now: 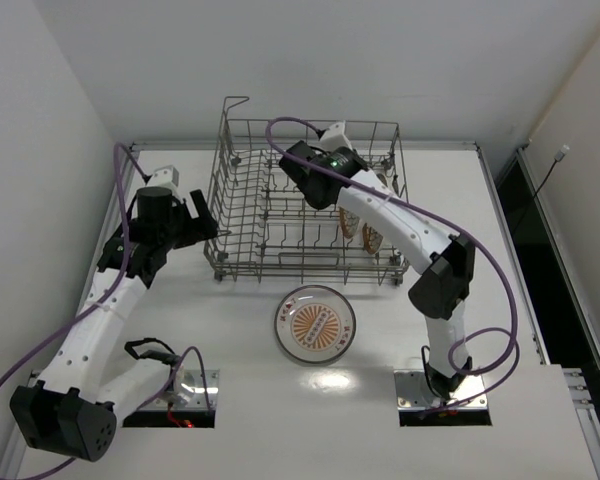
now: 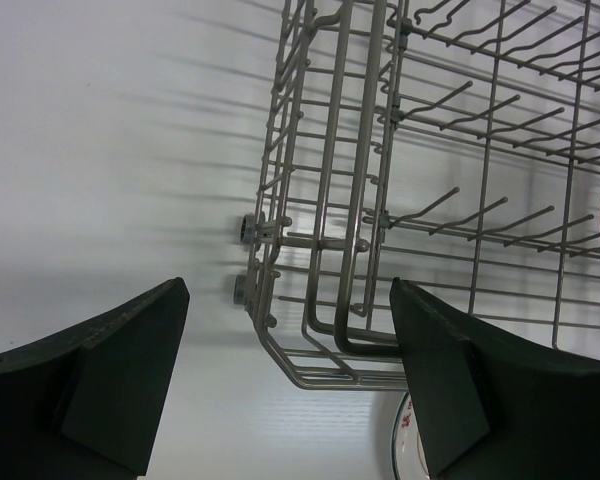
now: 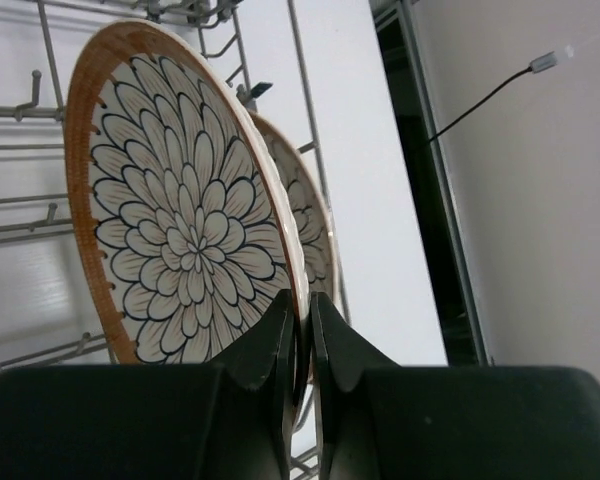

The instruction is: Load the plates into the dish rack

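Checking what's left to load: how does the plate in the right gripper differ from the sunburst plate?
The petal plate is held on edge over the dish rack; the sunburst plate lies flat on the table. The petal plate has a brown rim and white petals; the sunburst plate an orange centre. The right gripper's jaws pinch the petal plate; nothing touches the sunburst plate. Both are round.

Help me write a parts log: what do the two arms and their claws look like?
Both the left arm and right arm have white links with black joint housings, and a purple cable loops along each. A small green light glows on the right wrist. The left claw and right claw have matt black, wedge-shaped fingers.
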`<action>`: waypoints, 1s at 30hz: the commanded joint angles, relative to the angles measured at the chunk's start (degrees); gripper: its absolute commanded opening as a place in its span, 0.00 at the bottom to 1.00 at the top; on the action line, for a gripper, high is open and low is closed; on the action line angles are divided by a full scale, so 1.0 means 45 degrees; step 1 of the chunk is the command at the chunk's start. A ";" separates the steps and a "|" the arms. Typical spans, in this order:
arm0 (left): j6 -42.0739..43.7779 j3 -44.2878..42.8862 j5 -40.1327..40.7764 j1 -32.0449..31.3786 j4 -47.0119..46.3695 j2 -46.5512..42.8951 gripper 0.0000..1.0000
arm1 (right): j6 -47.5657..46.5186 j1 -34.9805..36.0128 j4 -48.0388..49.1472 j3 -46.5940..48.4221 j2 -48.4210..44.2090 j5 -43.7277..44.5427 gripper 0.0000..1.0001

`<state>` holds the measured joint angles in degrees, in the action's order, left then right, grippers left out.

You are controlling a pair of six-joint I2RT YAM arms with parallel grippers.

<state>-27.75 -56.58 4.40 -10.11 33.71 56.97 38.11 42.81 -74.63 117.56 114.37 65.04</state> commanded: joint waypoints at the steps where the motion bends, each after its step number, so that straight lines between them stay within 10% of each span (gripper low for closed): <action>1: 0.0170 0.0423 0.0309 -0.0175 0.0419 -0.0277 0.80 | -0.1295 -0.0177 -0.1365 0.1488 -0.1198 0.2888 0.00; 30: 0.0170 0.0580 0.0428 -0.0293 0.0418 -0.0629 0.81 | -0.2767 0.0331 -0.1365 0.0088 0.0074 0.4475 0.00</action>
<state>-28.10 -54.89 6.07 -10.59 32.25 54.89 25.47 44.21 -75.75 118.76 115.63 76.20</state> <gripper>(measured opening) 0.811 0.054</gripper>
